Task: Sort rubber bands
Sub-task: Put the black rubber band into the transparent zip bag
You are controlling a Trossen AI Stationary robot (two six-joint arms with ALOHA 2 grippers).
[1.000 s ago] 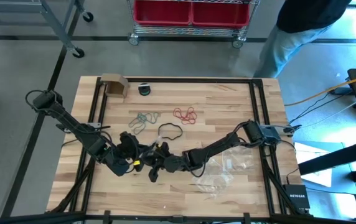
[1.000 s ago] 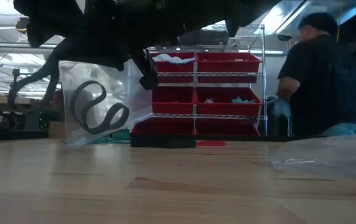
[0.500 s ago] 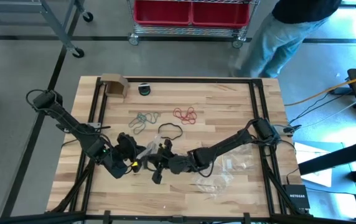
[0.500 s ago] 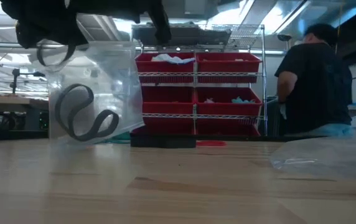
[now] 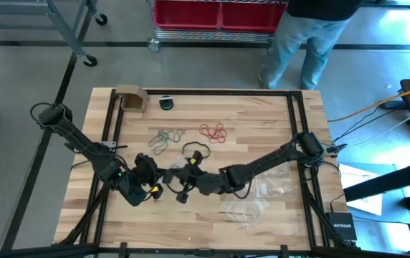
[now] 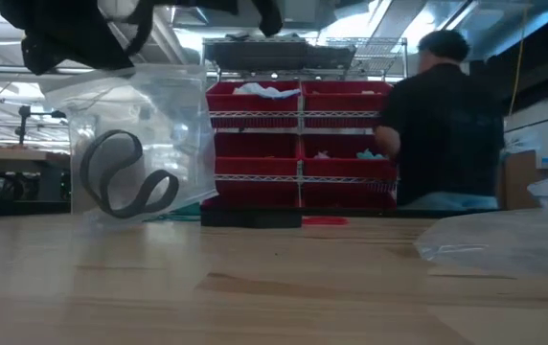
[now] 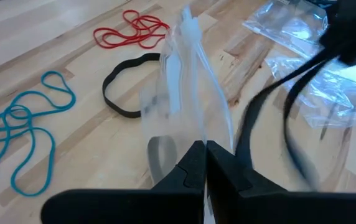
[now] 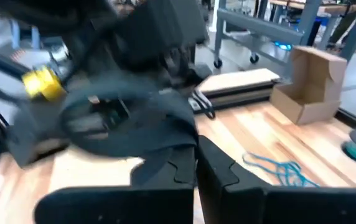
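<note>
My left gripper [image 5: 153, 190] is shut on a clear zip bag [image 6: 140, 134] that holds a black rubber band [image 6: 125, 182]. My right gripper [image 5: 185, 179] is just to its right, shut on another black rubber band [image 7: 271, 124], which shows blurred beside the bag [image 7: 187, 81]. A loose black band [image 5: 196, 150] lies flat on the table farther back. The teal cluster [image 5: 165, 137] and the red cluster [image 5: 213, 132] also lie flat there. In the low view my left gripper is at the top edge. My left gripper pinches the bag's top edge [image 7: 195, 138] between its two shut fingers. The bag hangs below it, upright, with its bottom [image 6: 130, 218] down at the tabletop. My right gripper pinches the black band [image 8: 175, 140] between its fingers. The band's loop [image 8: 122, 115] is lifted clear and reaches toward the left gripper.
Spare clear bags [image 5: 262, 193] lie crumpled on the table's right near part. A cardboard box [image 5: 131, 98] and a tape roll [image 5: 166, 102] sit at the far edge. A person [image 6: 446, 125] stands beyond the table by red bins [image 6: 303, 144].
My right gripper has moved toward the far edge, carrying the black band with it. The bag has swung from tilted to hanging upright under my left gripper. The person behind the table has walked to the left.
</note>
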